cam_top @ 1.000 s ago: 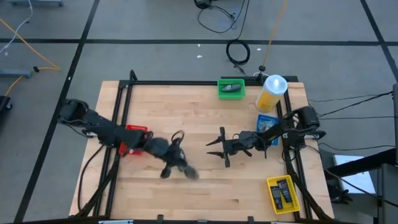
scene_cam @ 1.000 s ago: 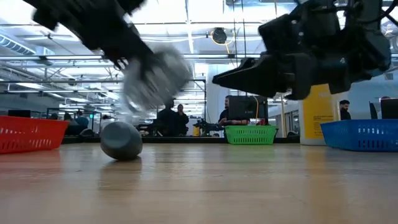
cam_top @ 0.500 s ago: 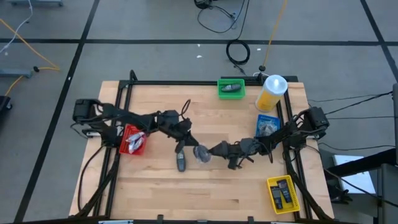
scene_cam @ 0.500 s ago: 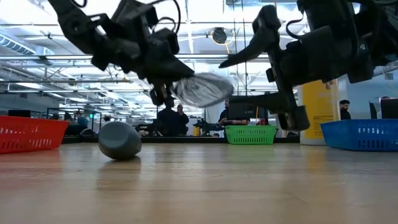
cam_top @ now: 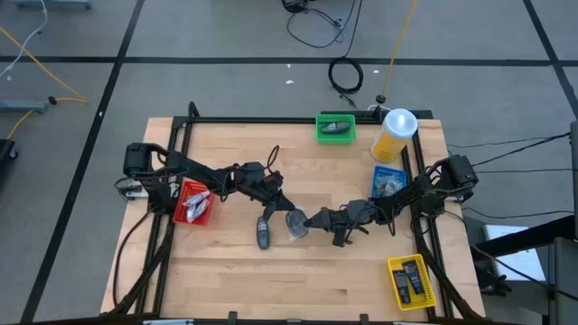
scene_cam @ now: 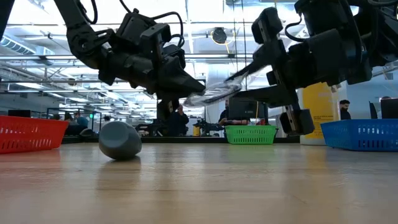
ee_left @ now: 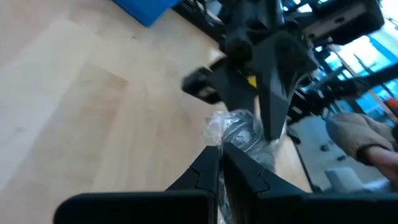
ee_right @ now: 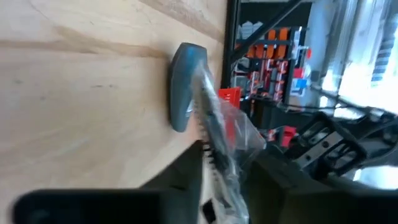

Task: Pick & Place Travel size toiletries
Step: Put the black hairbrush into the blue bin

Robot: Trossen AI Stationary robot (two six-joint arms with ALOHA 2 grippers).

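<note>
Meeting above the middle of the table (cam_top: 226, 280), the left gripper (cam_top: 278, 209) and the right gripper (cam_top: 312, 220) both have hold of one wrapped packet (cam_top: 296, 225): in the low view the left gripper (scene_cam: 189, 84) pinches one end of the clear wrap with its fingers closed, while the right gripper (scene_cam: 264, 74) closes on the other end, so the packet (scene_cam: 208, 94) hangs in the air between them, clear of the wood. This looks like a hand-over partway through. Just beside it, a second dark toiletry (cam_top: 263, 233) lies loose on the table, below the left gripper, and in the low view it rests as a grey rounded lump (scene_cam: 120, 140). Further out, sorting appears well advanced: the red basket (cam_top: 193, 203) at the left edge holds pale wrapped items, the green basket (cam_top: 336, 128) at the far edge holds a dark one, the blue basket (cam_top: 388, 181) holds wrapped packets, and the yellow basket (cam_top: 409, 281) holds dark tubes. By my reading, only the held packet and the loose item remain to be placed.
</note>
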